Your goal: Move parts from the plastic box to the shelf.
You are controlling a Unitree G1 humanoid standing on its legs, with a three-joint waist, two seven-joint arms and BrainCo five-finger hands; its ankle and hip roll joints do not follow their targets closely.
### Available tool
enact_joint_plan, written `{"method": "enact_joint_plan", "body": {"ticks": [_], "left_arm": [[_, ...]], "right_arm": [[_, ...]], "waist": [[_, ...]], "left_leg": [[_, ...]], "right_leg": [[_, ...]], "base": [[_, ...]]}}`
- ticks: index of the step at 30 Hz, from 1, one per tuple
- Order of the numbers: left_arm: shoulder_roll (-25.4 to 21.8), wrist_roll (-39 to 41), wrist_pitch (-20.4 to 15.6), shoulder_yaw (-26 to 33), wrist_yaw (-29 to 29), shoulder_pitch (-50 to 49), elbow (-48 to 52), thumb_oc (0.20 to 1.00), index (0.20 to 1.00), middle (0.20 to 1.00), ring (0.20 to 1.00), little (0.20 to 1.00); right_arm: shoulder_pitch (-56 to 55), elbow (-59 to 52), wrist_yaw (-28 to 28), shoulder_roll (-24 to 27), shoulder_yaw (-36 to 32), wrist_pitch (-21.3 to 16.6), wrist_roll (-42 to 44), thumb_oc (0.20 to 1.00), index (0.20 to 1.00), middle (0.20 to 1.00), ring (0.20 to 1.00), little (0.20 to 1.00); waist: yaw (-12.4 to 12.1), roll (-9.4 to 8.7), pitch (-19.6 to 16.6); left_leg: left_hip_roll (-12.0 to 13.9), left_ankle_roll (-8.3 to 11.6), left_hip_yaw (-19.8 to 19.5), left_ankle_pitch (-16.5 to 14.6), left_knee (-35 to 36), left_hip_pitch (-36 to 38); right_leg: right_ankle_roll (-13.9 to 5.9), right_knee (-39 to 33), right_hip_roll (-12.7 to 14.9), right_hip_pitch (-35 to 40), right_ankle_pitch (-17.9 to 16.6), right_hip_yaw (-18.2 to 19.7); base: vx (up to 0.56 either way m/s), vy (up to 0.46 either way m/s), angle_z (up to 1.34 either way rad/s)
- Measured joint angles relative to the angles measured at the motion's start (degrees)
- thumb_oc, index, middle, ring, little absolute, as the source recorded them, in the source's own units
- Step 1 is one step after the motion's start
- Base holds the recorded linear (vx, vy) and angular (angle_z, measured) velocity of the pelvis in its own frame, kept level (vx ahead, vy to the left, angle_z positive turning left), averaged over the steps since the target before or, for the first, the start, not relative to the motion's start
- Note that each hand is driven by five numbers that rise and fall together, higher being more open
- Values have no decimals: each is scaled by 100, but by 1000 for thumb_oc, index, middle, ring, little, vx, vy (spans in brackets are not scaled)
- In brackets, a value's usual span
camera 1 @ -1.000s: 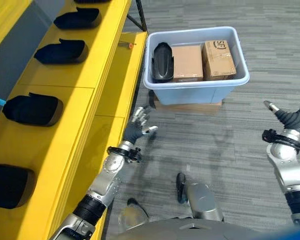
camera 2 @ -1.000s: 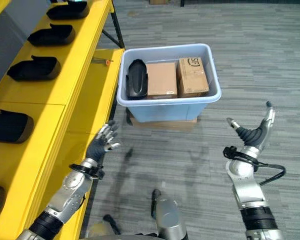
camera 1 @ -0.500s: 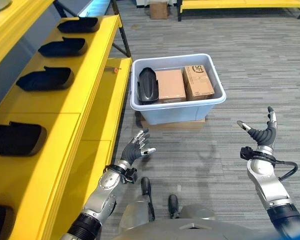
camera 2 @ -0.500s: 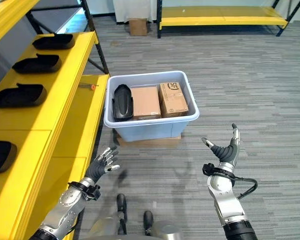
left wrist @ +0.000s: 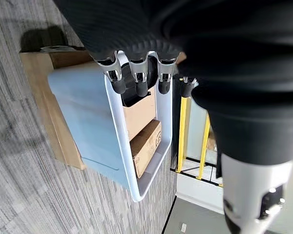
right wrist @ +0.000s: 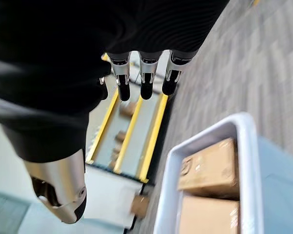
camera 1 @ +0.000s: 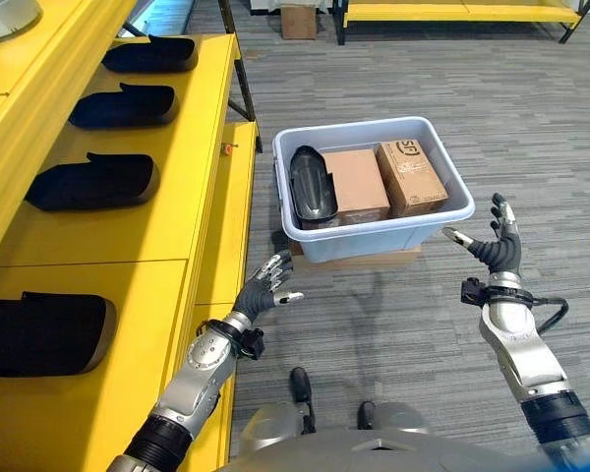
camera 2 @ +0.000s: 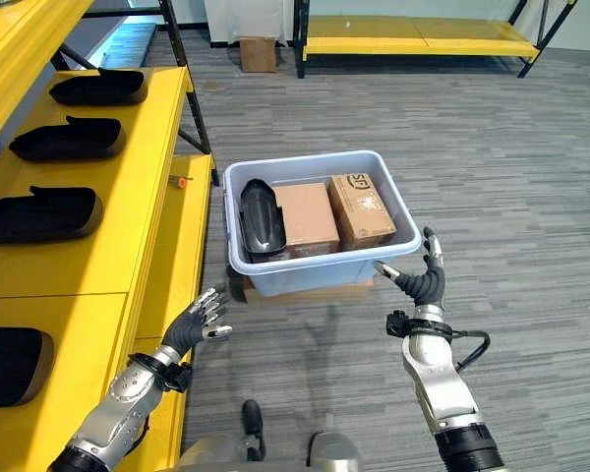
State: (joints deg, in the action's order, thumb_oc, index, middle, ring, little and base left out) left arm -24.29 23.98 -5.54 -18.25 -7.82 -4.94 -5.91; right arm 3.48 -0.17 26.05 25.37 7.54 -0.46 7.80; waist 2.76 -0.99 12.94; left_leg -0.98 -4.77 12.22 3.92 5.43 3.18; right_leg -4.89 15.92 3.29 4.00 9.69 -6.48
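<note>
Silver fingers come first, nearest to the robot: left hand (camera 1: pixel 265 292) is low beside the yellow shelf (camera 1: pixel 167 211), fingers spread and relaxed, holding nothing. Right hand (camera 1: pixel 496 246) is raised by the box's right front corner, fingers straight and wide, thumb apart, also w/o any load. Both are short of the plastic box (camera 1: pixel 379 236), not touching it.

Step in hand, as I judge: approach, before the first pick from the box. Next move calls for bringing one hand over the rim and down onto the black part (camera 1: pixel 313 183), then closing around it.

This part lies in the box's left end, next to two cardboard boxes (camera 1: pixel 385 181). Its long axis runs front to back, approx. parallel to the box's short wall.

Farther left, similar black parts (camera 1: pixel 98 181) already sit in a row on the shelf.
</note>
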Motion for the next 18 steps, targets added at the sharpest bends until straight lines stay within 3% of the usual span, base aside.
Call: {"method": "enact_joint_plan", "body": {"ticks": [1, 3, 4, 6, 9, 10, 13, 15, 18], "left_arm": [[-19, -2, 1, 0, -58, 30, -11, 1000, 1000, 1000, 1000, 1000], [-87, -1, 10, -3, -103, 32, -18, 1000, 1000, 1000, 1000, 1000], [-126, 0, 12, -3, -103, 0, -16, 1000, 1000, 1000, 1000, 1000], [-135, 5, 14, -6, -83, 0, -19, 1000, 1000, 1000, 1000, 1000], [-107, 3, 4, -21, -25, -2, -79, 1000, 1000, 1000, 1000, 1000], [-89, 0, -8, -18, 23, 7, -152, 1000, 1000, 1000, 1000, 1000], [-40, -23, -4, -39, 53, 68, -472, 1000, 1000, 1000, 1000, 1000], [-44, -145, -2, -245, 46, 83, -658, 1000, 1000, 1000, 1000, 1000], [-94, -396, 14, -463, -67, -102, -520, 1000, 1000, 1000, 1000, 1000]], "right_arm": [[78, 0, -17, 28, -12, 0, 8, 1000, 1000, 1000, 1000, 1000], [273, 0, -93, -27, -14, 1, 136, 1000, 1000, 1000, 1000, 1000], [305, -2, -112, -94, -5, 0, 193, 1000, 1000, 1000, 1000, 1000], [308, 3, -153, -109, 13, -1, 211, 1000, 1000, 1000, 1000, 1000], [316, 11, -296, -117, 291, -2, 210, 1000, 1000, 1000, 1000, 1000], [314, 13, -361, -110, 382, -1, 213, 1000, 1000, 1000, 1000, 1000], [164, 4, -476, -100, 437, -1, 225, 1000, 1000, 1000, 1000, 1000], [-21, 23, -522, -99, 432, 3, 215, 1000, 1000, 1000, 1000, 1000], [-141, 354, -557, -98, 434, 51, 207, 1000, 1000, 1000, 1000, 1000]], "waist": [[-4, -32, -15], [-104, -57, -9], [-144, -78, -23], [-252, -99, -36], [-279, -80, -25], [-286, -89, -30], [-87, -147, -34], [44, -182, 8], [89, -184, 6]], "left_leg": [[-10, -25, 7, 0, -4, -2], [122, -70, 229, -2, -11, 53], [175, -82, 324, -43, -59, 77], [184, -109, 503, -90, -70, 100], [195, -75, 683, -133, -48, 111], [195, -10, 778, -113, -29, 115], [176, 19, 744, -129, 9, 127], [168, 66, 541, -148, -26, 171], [362, 270, 264, -138, -3, 250]], "right_leg": [[-78, 341, 17, -187, 2, -9], [-471, 1443, 126, -848, -203, -159], [-569, 1675, 196, -961, -285, -269], [-545, 1996, 424, -1167, -275, -522], [-523, 986, 850, -1108, -313, -762], [-572, 98, 935, -1022, -439, -878], [-798, -1835, 1084, -959, -1312, -782], [-956, -2059, 1283, -1088, -1813, -499], [-885, -1835, 1311, -1086, -1909, -418]], "base": [[30, 147, -20], [27, 61, -40], [46, -12, -47], [73, -70, -42], [148, -202, -47], [196, -236, -49], [268, -274, -5], [274, -272, 40], [238, -237, 50]]}}
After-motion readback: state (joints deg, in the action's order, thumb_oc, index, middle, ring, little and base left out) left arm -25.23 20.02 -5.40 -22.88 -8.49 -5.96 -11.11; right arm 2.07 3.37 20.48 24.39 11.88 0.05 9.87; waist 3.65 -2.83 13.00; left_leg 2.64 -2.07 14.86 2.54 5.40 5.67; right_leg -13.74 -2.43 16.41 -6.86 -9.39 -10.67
